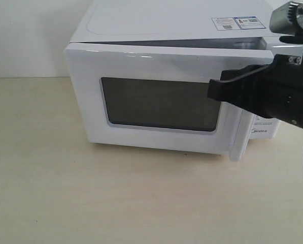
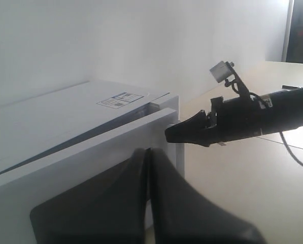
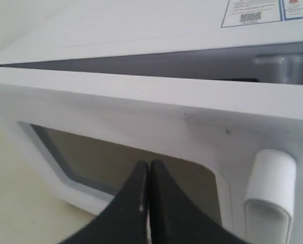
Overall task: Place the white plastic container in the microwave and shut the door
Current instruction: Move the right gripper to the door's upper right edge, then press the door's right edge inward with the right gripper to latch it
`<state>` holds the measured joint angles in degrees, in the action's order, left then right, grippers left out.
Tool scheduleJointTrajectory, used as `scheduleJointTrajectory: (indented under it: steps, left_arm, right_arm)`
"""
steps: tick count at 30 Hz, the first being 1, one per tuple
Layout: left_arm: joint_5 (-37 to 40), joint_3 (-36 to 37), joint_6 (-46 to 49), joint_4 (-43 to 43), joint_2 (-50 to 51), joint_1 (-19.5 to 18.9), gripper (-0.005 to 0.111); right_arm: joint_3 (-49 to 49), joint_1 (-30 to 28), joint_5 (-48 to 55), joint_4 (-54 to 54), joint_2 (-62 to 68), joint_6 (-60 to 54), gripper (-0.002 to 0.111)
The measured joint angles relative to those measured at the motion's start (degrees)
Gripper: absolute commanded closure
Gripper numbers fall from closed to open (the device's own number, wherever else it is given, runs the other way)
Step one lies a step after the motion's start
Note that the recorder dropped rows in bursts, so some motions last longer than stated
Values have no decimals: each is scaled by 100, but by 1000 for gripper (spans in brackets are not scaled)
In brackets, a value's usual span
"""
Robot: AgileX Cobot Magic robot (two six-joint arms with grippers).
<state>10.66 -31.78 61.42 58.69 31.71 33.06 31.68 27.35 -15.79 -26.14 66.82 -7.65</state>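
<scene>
Pale bench, white microwave on it. Door nearly shut, with a gap along its top edge. My right hand, pressed together and empty, pushes against the door frame. My left hand is also pressed together, idle. Container not visible, probably inside.

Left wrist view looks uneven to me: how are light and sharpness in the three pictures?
Left wrist view: bright wall behind, so the left fingers are a dark, soft silhouette. Right wrist view: the right fingers are blurred near the lens; the door is sharper. Exterior view: even light, faint shadow under the microwave.
</scene>
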Motion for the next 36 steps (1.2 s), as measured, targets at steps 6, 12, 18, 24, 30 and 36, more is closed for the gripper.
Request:
scheduleJointTrajectory:
  steps: [6, 12, 18, 24, 30, 36]
  left_arm:
    - [0, 0, 0, 0, 0, 0, 103]
    - [0, 0, 0, 0, 0, 0, 103]
    - [0, 0, 0, 0, 0, 0, 103]
    - [0, 0, 0, 0, 0, 0, 103]
    - [0, 0, 0, 0, 0, 0, 103]
    - [0, 0, 0, 0, 0, 0, 103]
  right_arm:
    - [0, 0, -877, -11, 656, 104, 108]
    - [0, 0, -1619, -77, 1124, 161, 108]
    - [-5, 10, -2321, -487, 1491, 175, 108]
    - [345, 49, -2399, -595, 1931, 175, 108]
    - [691, 61, -2351, -849, 2114, 52, 108]
    - [751, 63, -2099, -901, 2148, -81, 108]
